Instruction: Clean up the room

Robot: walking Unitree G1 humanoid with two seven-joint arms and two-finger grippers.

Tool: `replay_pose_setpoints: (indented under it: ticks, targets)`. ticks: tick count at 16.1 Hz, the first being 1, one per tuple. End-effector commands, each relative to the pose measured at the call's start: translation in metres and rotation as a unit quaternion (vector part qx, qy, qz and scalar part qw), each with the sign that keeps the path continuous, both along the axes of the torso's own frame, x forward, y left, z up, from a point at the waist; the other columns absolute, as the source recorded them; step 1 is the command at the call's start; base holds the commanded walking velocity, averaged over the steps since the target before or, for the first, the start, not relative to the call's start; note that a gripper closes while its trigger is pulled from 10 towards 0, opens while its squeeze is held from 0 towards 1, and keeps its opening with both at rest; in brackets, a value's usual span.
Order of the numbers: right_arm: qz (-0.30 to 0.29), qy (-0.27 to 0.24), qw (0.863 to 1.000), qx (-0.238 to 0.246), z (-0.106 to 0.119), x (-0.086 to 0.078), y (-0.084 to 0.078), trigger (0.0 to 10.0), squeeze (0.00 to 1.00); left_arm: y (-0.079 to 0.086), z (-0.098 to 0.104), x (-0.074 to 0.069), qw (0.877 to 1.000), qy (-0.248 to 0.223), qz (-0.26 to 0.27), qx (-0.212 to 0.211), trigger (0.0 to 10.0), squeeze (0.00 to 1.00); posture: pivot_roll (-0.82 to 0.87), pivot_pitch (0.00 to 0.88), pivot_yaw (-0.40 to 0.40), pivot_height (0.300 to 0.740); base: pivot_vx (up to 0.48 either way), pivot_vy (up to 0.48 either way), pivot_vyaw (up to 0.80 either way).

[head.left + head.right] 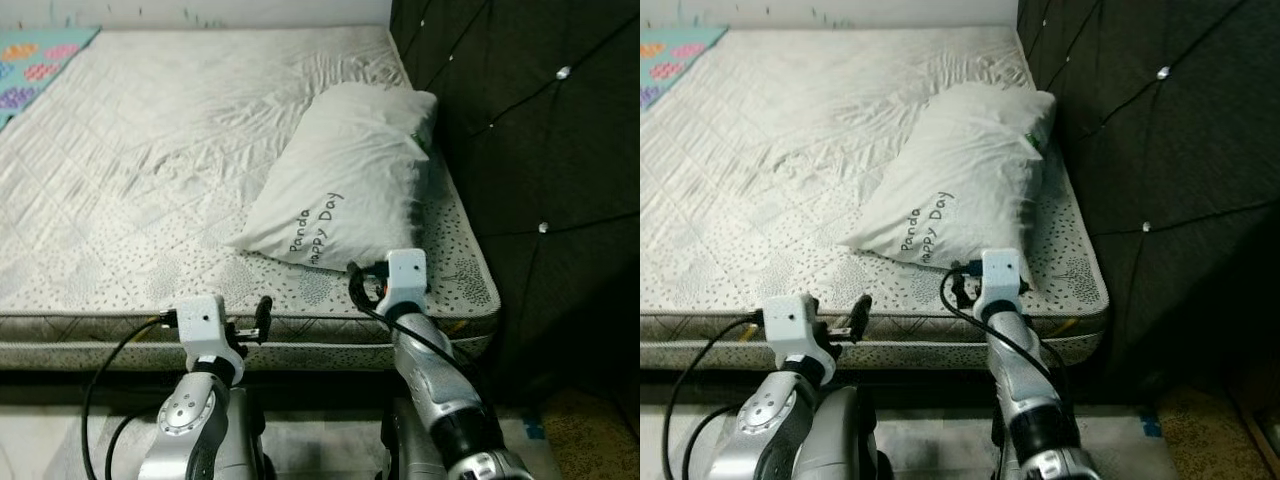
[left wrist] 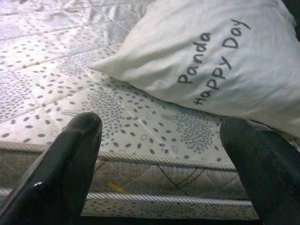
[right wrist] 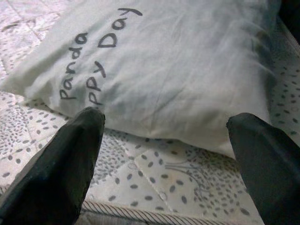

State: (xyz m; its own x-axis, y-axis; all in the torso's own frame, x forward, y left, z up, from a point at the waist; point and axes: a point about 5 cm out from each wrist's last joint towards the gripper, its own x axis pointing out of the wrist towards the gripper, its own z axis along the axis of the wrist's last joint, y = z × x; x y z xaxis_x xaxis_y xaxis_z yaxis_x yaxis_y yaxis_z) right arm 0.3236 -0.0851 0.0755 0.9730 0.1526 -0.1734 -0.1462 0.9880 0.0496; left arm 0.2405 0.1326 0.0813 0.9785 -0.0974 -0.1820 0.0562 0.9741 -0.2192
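White rumpled pillow (image 1: 345,175), "Panda Happy Day" lettering, on mattress (image 1: 130,180)

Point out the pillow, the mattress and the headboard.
pillow (image 1: 340,170), left eye view, middle of its white cover.
mattress (image 1: 150,160), left eye view, bare quilted top.
headboard (image 1: 540,130), left eye view, dark tufted panel.

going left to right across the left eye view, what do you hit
patterned mat at the far left corner → bare mattress → white pillow → dark tufted headboard
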Motion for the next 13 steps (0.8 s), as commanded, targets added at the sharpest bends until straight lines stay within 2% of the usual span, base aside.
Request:
replay_pose_setpoints:
  ticks: [1,3,5,9,11,13]
  targets:
    - [-0.003,-0.01,1.0,-0.019,-0.002,0.003,0.009,10.0,0.0,0.001,0.002,-0.007,1.0,0.006,0.011,0.007,10.0,0.0,0.12,0.17,0.002,0.613,0.0,0.0,0.0]
    - [-0.013,-0.017,0.999,-0.037,-0.003,0.008,0.016,10.0,0.0,0.002,0.005,-0.018,1.0,0.008,0.021,0.008,10.0,0.0,0.18,0.194,-0.003,0.613,0.0,0.0,0.0]
    - [-0.023,-0.026,0.998,-0.049,0.001,0.014,0.028,10.0,0.0,0.009,0.012,-0.041,0.999,0.019,0.039,0.013,10.0,0.0,0.25,0.227,-0.008,0.613,0.0,0.0,0.0]
    - [-0.027,-0.037,0.997,-0.064,0.004,0.018,0.034,10.0,0.0,0.011,0.013,-0.062,0.998,0.043,0.043,0.017,10.0,0.0,0.27,0.252,0.002,0.613,0.0,0.0,0.0]
    - [-0.032,-0.038,0.996,-0.069,0.001,0.017,0.029,10.0,0.0,0.007,0.014,-0.064,0.998,0.052,0.038,0.014,10.0,0.0,0.25,0.259,0.011,0.613,0.0,0.0,0.0]
    - [-0.037,-0.041,0.997,-0.06,0.002,0.02,0.019,10.0,0.0,0.005,0.013,-0.059,0.998,0.05,0.029,0.012,10.0,0.0,0.22,0.243,0.015,0.613,0.0,0.0,0.0]
